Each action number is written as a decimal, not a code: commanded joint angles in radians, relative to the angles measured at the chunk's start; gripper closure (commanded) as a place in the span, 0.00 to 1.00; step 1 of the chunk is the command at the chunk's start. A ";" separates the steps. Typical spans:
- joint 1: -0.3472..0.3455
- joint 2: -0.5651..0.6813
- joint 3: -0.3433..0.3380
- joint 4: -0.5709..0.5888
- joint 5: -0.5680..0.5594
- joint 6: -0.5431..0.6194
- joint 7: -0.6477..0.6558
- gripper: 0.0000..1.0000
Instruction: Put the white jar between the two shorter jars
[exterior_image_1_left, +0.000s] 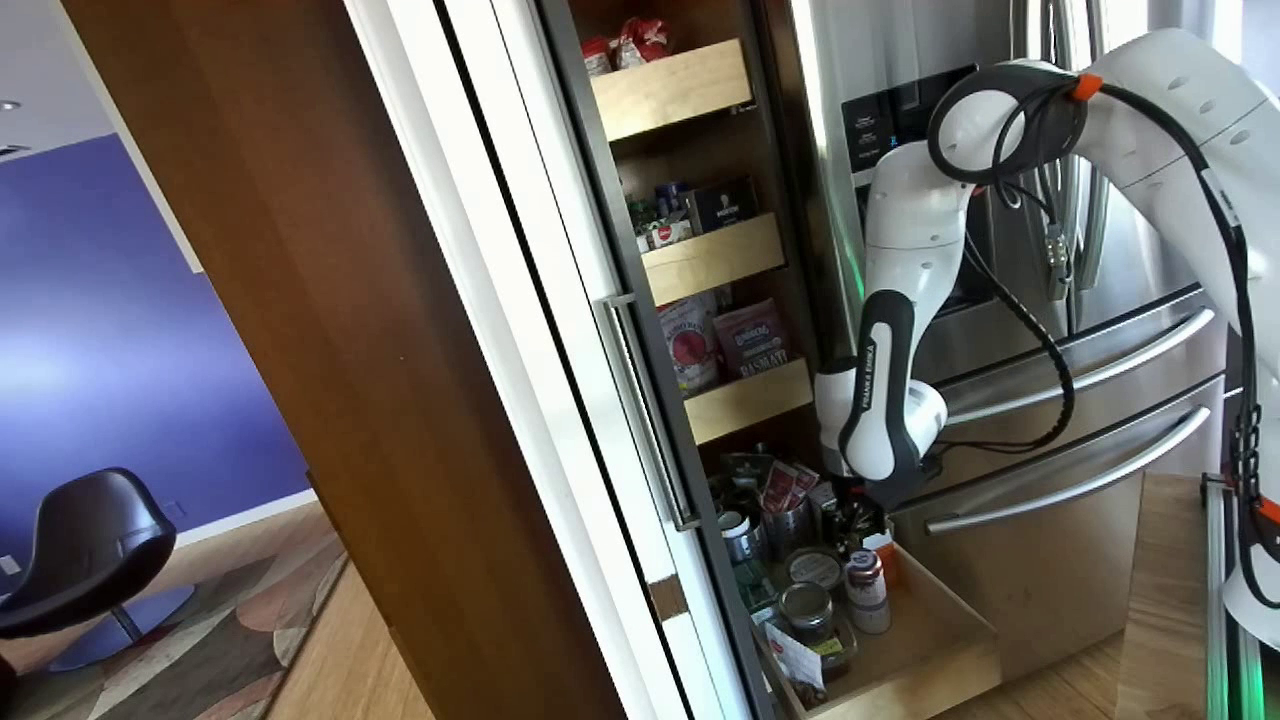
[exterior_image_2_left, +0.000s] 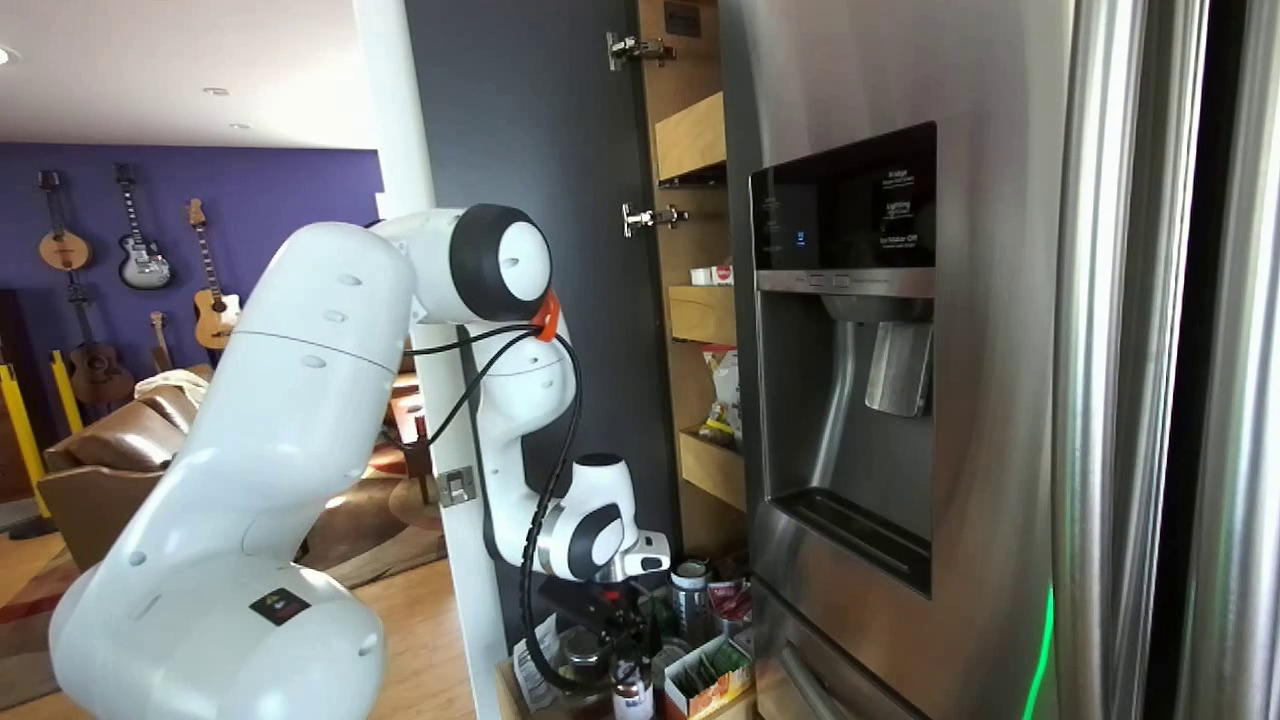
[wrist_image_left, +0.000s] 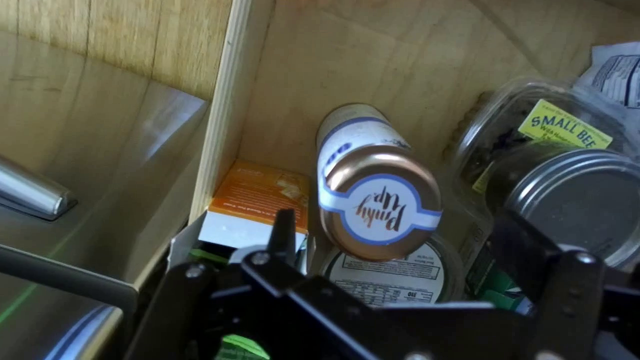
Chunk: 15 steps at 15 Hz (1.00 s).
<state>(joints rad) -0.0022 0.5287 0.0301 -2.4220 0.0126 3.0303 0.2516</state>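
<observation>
In the wrist view, jaws apart, the gripper (wrist_image_left: 402, 231) partly masks a metal-lidded jar (wrist_image_left: 582, 200); the white jar (wrist_image_left: 376, 180) shows mostly its copper lid (wrist_image_left: 381, 206).

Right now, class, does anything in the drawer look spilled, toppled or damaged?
Nothing stands out: the white jar is upright in the drawer, its lid on; no spill shows. The back is partly hidden.

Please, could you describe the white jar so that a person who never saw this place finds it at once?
Beside the stainless-steel refrigerator, look into the lowest wooden pantry drawer in view. The white jar stands there upright, near the orange box. Unlike the silver-lidded jar close by, it has a copper-coloured lid marked "Pinky Up".
</observation>
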 joint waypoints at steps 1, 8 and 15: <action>-0.055 0.094 0.055 0.078 0.056 0.022 -0.086 0.00; -0.054 0.183 0.057 0.167 0.065 -0.005 -0.122 0.00; -0.035 0.218 0.031 0.197 0.063 -0.048 -0.114 0.00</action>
<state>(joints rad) -0.0538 0.7202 0.0758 -2.2545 0.0527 3.0162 0.1563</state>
